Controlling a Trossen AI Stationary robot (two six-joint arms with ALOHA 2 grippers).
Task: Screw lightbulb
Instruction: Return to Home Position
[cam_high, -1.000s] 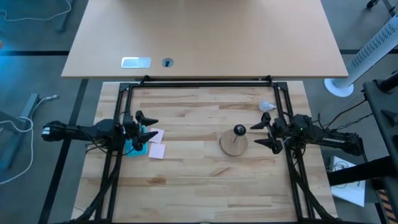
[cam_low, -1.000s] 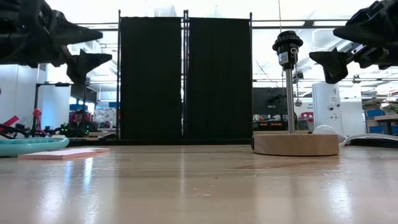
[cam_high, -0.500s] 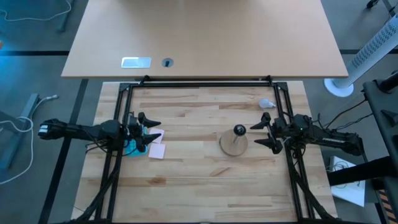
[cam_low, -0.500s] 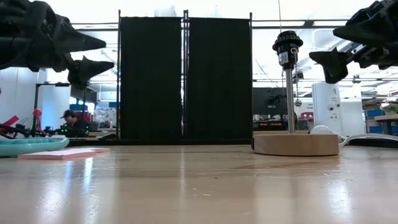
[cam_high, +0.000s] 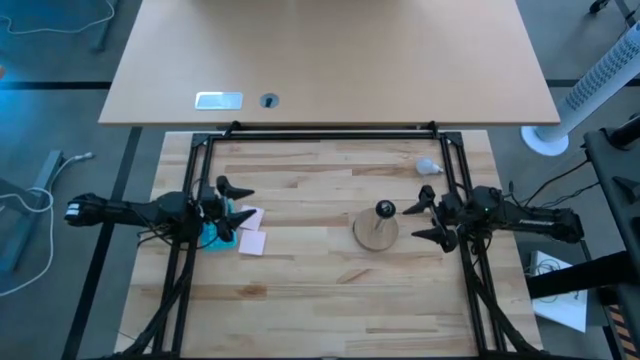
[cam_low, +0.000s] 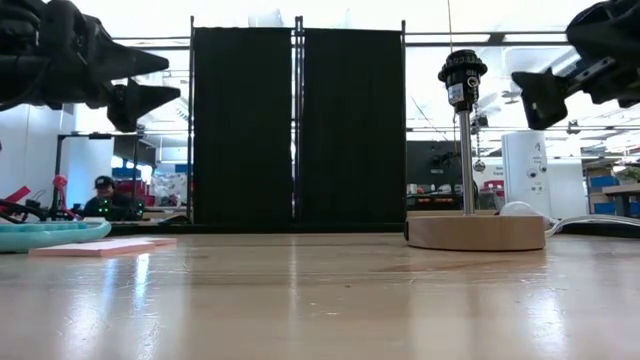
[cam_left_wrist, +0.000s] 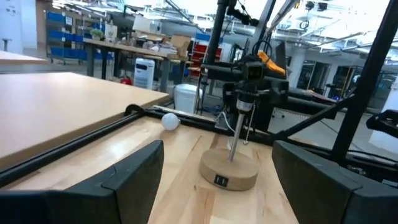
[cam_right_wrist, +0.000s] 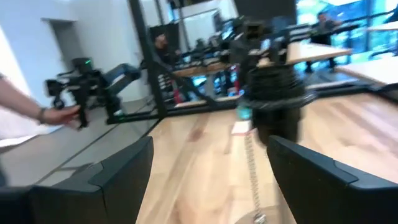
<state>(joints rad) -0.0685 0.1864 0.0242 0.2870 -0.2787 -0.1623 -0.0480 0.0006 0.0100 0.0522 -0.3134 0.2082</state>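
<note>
The lightbulb lies loose near the far right corner of the surface, apart from the empty-socketed lamp; the left end effector and right end effector hover near the side edges, fingers apart and empty, so nothing is screwed in.

Table glossy wood (lamp base too).
</note>
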